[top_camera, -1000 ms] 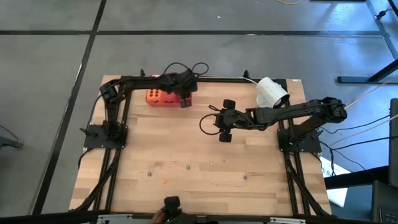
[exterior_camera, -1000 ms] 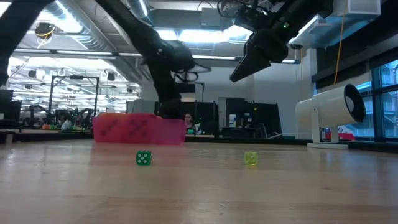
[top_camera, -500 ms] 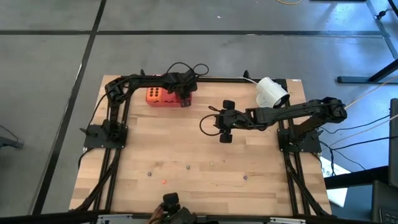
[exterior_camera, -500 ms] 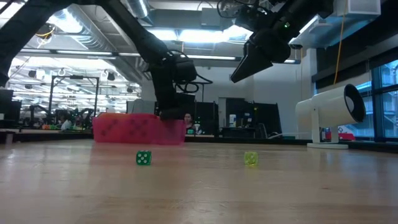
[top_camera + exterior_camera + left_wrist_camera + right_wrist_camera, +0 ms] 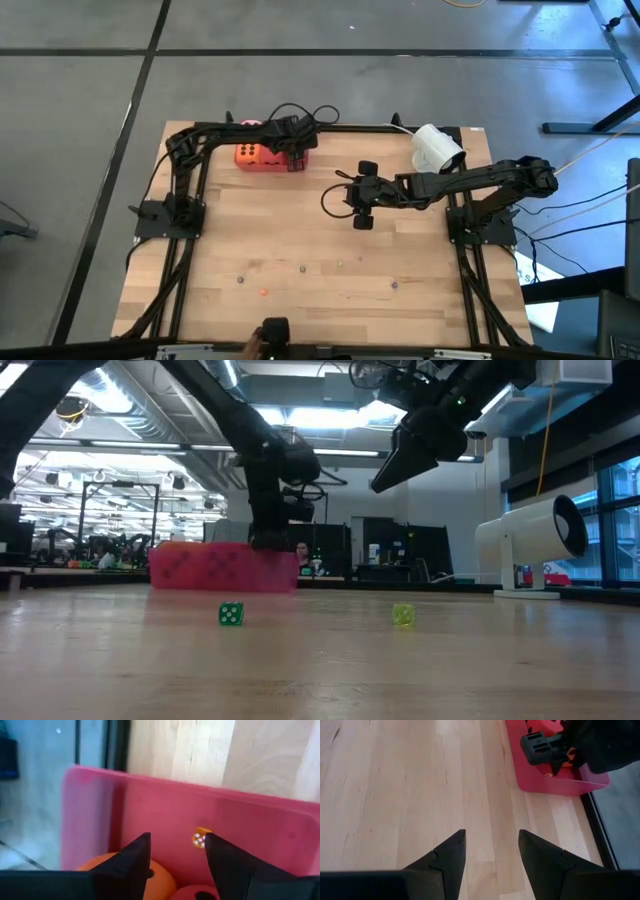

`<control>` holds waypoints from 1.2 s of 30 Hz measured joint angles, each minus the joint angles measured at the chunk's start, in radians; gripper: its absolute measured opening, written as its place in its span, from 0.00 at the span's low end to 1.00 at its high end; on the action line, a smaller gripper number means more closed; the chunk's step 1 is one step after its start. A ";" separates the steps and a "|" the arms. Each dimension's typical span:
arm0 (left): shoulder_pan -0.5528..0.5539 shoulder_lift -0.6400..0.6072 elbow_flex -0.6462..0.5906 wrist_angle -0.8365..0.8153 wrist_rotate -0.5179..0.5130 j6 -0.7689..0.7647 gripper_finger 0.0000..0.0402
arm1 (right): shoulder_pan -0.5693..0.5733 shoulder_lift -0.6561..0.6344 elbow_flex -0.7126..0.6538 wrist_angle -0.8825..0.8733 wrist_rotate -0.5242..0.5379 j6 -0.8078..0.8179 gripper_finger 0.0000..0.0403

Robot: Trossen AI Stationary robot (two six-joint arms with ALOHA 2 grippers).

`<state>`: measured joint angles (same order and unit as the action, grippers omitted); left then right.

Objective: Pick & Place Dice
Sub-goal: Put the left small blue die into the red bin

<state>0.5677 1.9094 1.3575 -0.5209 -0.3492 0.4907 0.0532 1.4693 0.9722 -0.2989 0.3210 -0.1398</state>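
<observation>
A large orange die [image 5: 249, 154] with dark pips is seen lying in the red tray [image 5: 268, 165] at the table's far left; no long axis can be made out. In the left wrist view, a tiny orange die [image 5: 199, 838] with white pips rests on the tray floor beyond the spread fingers of the left gripper [image 5: 177, 851], which grips nothing. At mid-table, the right gripper [image 5: 490, 847] is held open and empty above bare wood.

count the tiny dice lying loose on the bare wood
5 tiny dice, in a loose left-to-right row far from the red tray. A sixth lies inside the tray; others may be hidden.
</observation>
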 joint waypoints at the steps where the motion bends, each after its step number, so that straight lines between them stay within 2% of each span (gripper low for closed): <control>1: -0.007 -0.016 0.000 -0.009 -0.004 0.002 0.45 | 0.000 0.000 0.000 0.000 0.000 0.000 0.45; 5: -0.052 -0.103 0.000 -0.047 0.009 -0.016 0.42 | 0.000 0.000 0.000 -0.005 0.000 -0.001 0.45; 8: -0.092 -0.180 0.000 -0.075 0.032 -0.096 0.40 | 0.000 0.000 0.000 -0.007 0.000 -0.001 0.45; 14: -0.192 -0.308 -0.021 -0.205 0.277 -0.222 0.36 | 0.000 0.000 0.000 -0.010 0.000 0.000 0.45; 16: -0.237 -0.342 -0.043 -0.243 0.320 -0.257 0.34 | 0.000 0.000 0.000 -0.014 0.000 0.000 0.45; 21: -0.364 -0.446 -0.154 -0.286 0.312 -0.362 0.31 | 0.000 0.000 0.000 -0.015 -0.008 0.001 0.45; 26: -0.521 -0.554 -0.306 -0.283 0.311 -0.531 0.29 | 0.000 0.000 0.000 -0.016 -0.024 0.021 0.45; 31: -0.699 -0.617 -0.425 -0.285 0.311 -0.771 0.27 | 0.000 0.000 0.000 -0.015 -0.026 0.021 0.45; 36: -0.866 -0.610 -0.483 -0.285 0.308 -1.024 0.28 | 0.000 0.000 0.000 -0.005 -0.026 0.023 0.45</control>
<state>-0.2984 1.2994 0.8748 -0.8057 -0.0412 -0.5337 0.0528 1.4693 0.9722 -0.3035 0.2953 -0.1165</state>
